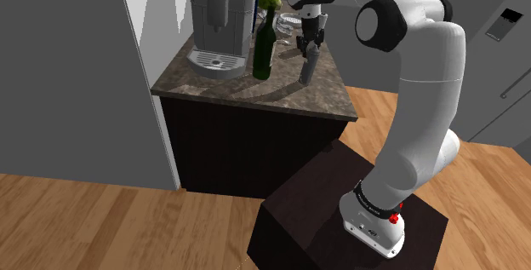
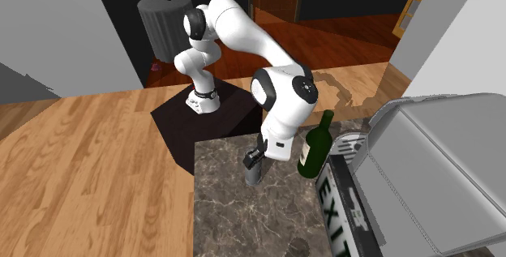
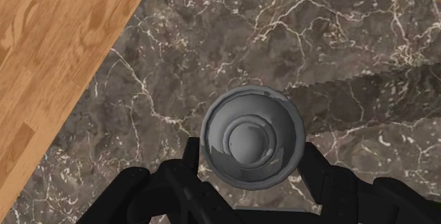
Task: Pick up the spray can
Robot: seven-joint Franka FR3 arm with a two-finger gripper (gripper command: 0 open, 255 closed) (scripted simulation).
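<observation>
Two cautions: with gripper (image 3: 251, 160) jaws clenched on the grey spray can (image 3: 252, 141), standing on the marble counter (image 3: 339, 39) just to the shoulder view's right of the green bottle (image 1: 264, 51), lift straight up, slowly, avoiding tilt or bottle contact.

The spray can (image 3: 251, 139) is plain grey with a smooth, faintly shiny metal look, the countertop (image 3: 339, 39) is dark polished stone veined in white, the floor (image 3: 49, 53) is warm-toned wood planks, and the bottle (image 1: 263, 51) is glossy dark green glass
</observation>
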